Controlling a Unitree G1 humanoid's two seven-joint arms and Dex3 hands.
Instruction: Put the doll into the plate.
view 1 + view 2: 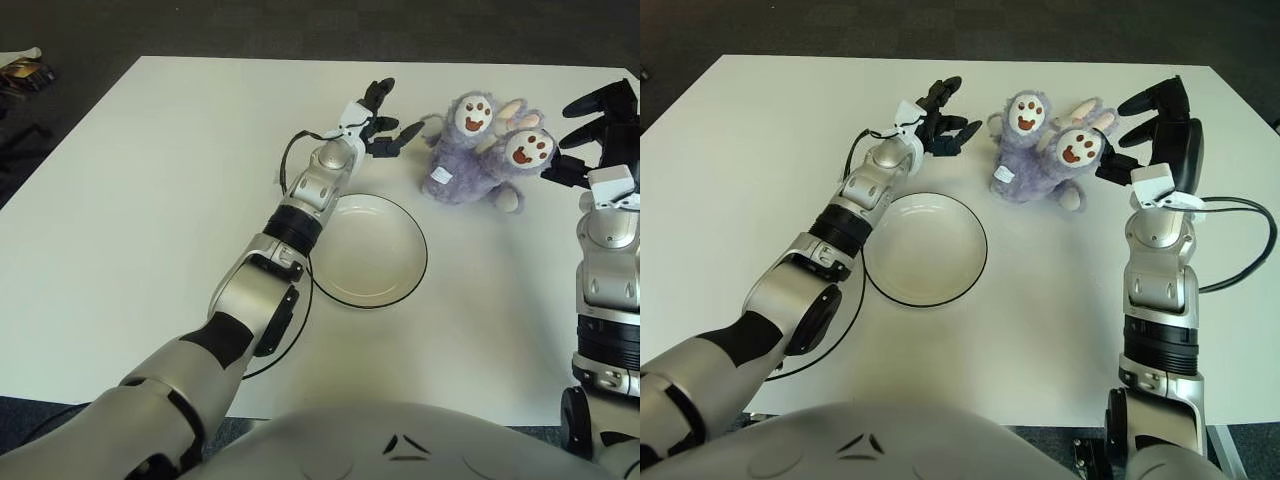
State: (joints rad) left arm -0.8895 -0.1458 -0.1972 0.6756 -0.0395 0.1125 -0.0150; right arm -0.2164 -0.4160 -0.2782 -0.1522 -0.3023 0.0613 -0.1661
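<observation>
Robot torso [870, 440]: grey shell filling the bottom edge of both views, nearest to the camera.
Table [120, 220]: white top, carrying every item below.
Cable [285, 345]: thin black loop running along the left forearm, lying on the table beside the plate's left rim.
Plate [970, 215]: round, white, dark-rimmed, with nothing in it; sits at mid-table, nearer than the doll and slightly to its left.
Left hand [378, 125]: reaches past the plate's far rim, fingers spread and holding nothing; the tips are just beside the doll's left side, contact not clear.
Right hand [1155, 135]: raised just right of the doll, dark fingers apart and grasping nothing; one lower fingertip is close to the doll's right edge.
Doll [1040, 150]: purple plush with two paw-printed cream foot soles and pale ears, lying on the table beyond the plate, between the two hands, outside the plate.
</observation>
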